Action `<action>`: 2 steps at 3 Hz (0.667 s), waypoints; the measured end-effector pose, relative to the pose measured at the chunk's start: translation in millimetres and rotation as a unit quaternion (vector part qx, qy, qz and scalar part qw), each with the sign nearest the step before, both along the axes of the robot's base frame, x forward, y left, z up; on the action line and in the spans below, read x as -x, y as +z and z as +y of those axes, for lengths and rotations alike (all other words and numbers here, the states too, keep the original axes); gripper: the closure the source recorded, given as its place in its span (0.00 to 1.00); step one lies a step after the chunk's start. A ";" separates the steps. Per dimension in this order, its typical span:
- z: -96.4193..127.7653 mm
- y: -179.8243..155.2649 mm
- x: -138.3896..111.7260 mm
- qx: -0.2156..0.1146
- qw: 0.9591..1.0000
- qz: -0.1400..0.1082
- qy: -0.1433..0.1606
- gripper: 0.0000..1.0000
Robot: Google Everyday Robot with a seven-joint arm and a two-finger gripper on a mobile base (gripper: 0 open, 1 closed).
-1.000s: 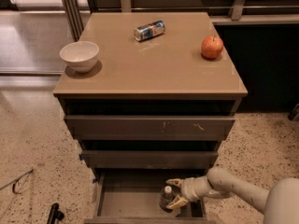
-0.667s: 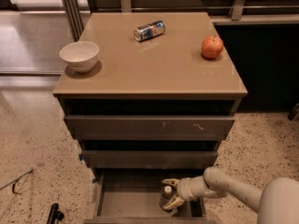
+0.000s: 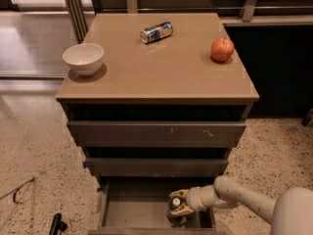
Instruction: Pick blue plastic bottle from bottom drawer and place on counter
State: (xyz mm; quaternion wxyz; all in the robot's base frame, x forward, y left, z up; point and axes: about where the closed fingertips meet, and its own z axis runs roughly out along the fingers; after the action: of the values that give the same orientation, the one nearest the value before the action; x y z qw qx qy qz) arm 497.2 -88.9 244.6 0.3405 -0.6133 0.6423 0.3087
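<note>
Speckled floor [image 3: 34,146] all round; we log the bottom drawer [image 3: 105,207] pulled out to admit the gripper [image 3: 178,203], whose fingers [image 3: 183,211] are closing on the blue plastic bottle [image 3: 174,213] between them, the counter [image 3: 156,67] well above.

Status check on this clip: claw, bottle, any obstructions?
Claw in bottom drawer, at bottle. Bottle not yet out. Bowl, can, apple on counter.

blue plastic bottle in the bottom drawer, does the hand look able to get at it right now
Probably yes. The bottom drawer is pulled out with its top open, the hand sits inside it right at the blue plastic bottle, and nothing shows between them.
</note>
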 end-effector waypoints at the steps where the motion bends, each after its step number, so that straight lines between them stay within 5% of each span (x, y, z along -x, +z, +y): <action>1: 0.1 0.0 0.0 0.000 1.000 0.000 0.000 0.95; 2: 0.1 0.0 0.0 0.000 1.000 0.000 0.000 1.00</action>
State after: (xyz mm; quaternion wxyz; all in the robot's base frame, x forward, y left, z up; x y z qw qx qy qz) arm 497.2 -88.8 244.7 0.3405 -0.6133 0.6423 0.3088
